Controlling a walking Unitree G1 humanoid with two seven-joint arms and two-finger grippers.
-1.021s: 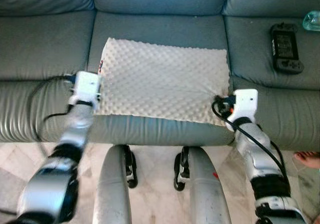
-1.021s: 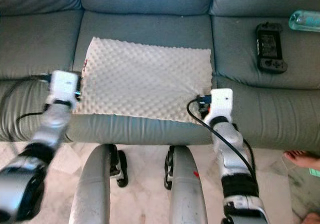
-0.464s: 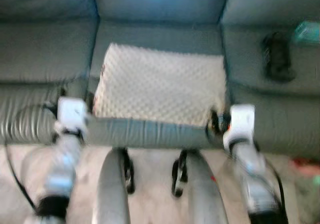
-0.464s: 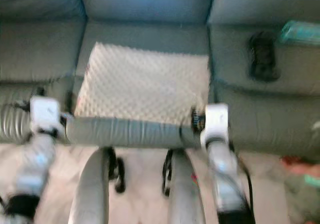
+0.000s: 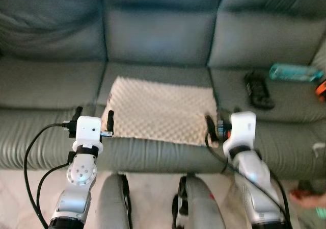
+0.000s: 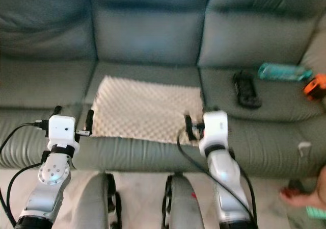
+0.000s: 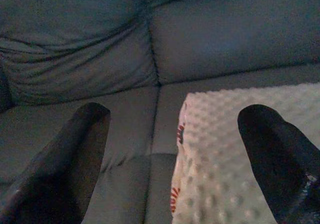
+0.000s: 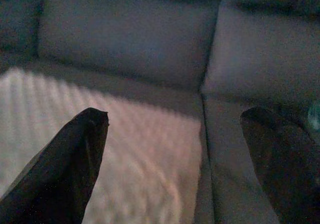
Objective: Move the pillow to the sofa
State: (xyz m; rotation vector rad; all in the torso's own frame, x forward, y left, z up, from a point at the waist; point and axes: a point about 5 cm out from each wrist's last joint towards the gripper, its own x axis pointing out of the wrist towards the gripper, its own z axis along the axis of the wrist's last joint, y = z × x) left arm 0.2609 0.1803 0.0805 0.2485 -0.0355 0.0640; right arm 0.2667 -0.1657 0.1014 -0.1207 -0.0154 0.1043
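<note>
While two silver arms reach forward from the bottom of the head views, the left end effector (image 5: 92, 119) hovers at the sofa's front edge with its two black fingers (image 7: 75, 159) spread wide, just off the pillow's near left corner and holding nothing. The right end effector (image 5: 214, 128) is at the pillow's near right corner, its two fingers (image 8: 70, 159) likewise wide apart and empty; whether they touch the fabric cannot be told.

One pillow (image 5: 160, 108), cream with a bumpy dotted surface, lies flat on the middle seat cushion of the grey-blue sofa (image 5: 46, 86), its near edge along the seat's front. A small red-marked tag (image 7: 179, 133) shows at its left edge.

Farther off, on the right seat cushion, lie one black game controller (image 5: 258, 90), one teal bottle (image 5: 293, 72) on its side, and one orange object (image 6: 317, 86) at the far right.
</note>
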